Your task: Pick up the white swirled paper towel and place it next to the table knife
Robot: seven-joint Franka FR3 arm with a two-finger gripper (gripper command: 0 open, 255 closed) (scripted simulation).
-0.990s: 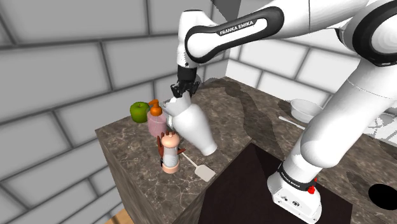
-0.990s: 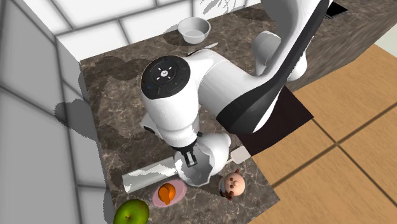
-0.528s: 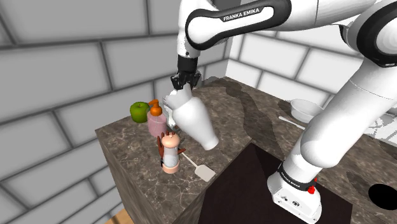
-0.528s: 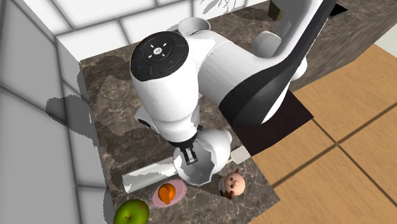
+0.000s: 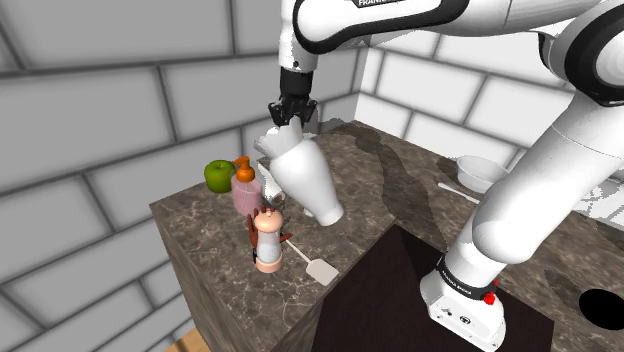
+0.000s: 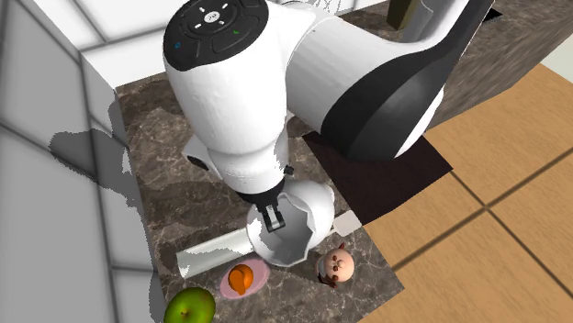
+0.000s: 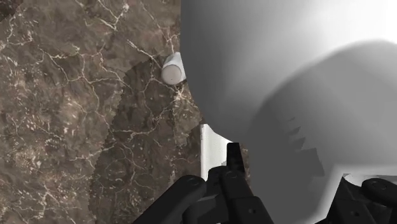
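Dark marble surface (image 5: 400, 180). White towel (image 5: 305, 180), big, hangs tilted over the surface's end by the wall, just beside the bottle (image 5: 244, 190) and apple (image 5: 218, 176); looks clear of the top. The fingers (image 5: 288, 114) pinch its upper rim, wall clamped between them. Probably light, soft, crushable. The rim hold is off-centre, so it may swing or slip; mid-body would be steadier.

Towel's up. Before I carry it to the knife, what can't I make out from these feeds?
Table knife: second exterior view, one end runs under the held paper towel.
Counter under the load: wrist view, the towel blocks it.
Gripper contact: shoulder view, too small to see how it pinches the towel's top.
Apple: second exterior view, cut off by the bottom edge.
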